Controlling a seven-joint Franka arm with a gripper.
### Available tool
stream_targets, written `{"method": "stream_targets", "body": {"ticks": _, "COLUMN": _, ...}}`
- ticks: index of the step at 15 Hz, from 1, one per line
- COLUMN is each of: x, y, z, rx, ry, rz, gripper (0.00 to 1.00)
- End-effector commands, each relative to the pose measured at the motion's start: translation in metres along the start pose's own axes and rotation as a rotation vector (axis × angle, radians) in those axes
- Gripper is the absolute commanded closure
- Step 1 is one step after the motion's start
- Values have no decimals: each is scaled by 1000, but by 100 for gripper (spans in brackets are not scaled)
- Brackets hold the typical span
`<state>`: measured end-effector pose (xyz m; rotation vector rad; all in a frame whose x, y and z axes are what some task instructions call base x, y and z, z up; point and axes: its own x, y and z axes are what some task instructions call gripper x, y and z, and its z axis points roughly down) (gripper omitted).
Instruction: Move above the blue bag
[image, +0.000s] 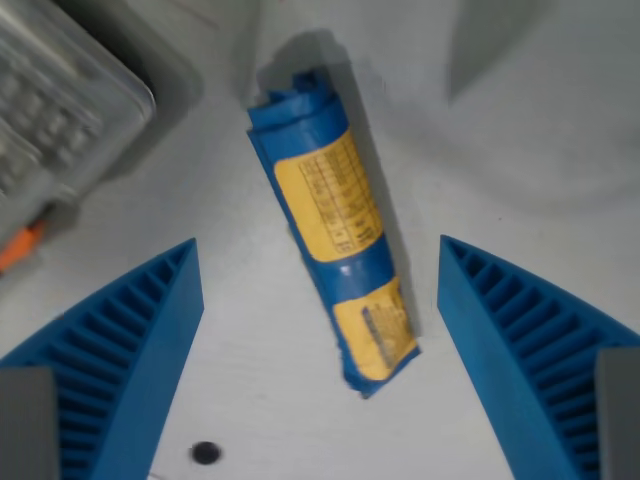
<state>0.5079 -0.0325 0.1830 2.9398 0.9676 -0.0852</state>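
I can't read the print on the blue bag (333, 222)'s yellow labels, too blurred. The hand (320, 265)'s blue fingers (120, 350) are cut off at the bottom edge. Clear plastic container (55, 95) cropped by the top-left corner, contents unclear. Orange bit (18, 247) at the left edge: can't identify.

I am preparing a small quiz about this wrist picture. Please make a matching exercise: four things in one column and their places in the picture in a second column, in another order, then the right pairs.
Things:
1. rolled blue bag with yellow labels
2. clear plastic container
3. small black dot on the white table
4. blue ribbed gripper

Places:
A. top left corner
B. near the bottom edge, left of centre
C. fingers at both lower sides
D. centre, lying tilted

Pairs: 1-D, 2-A, 3-B, 4-C
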Motion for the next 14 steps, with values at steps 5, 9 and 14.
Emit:
{"method": "stream_targets", "body": {"ticks": 5, "x": -13, "y": 4, "z": 11, "rx": -103, "ry": 69, "rz": -212, "gripper": 0}}
{"method": "stream_targets", "body": {"ticks": 9, "x": -17, "y": 5, "z": 13, "rx": -98, "ry": 71, "rz": -192, "gripper": 0}}
{"method": "stream_targets", "body": {"ticks": 14, "x": -19, "y": 5, "z": 14, "rx": -92, "ry": 76, "rz": -161, "gripper": 0}}
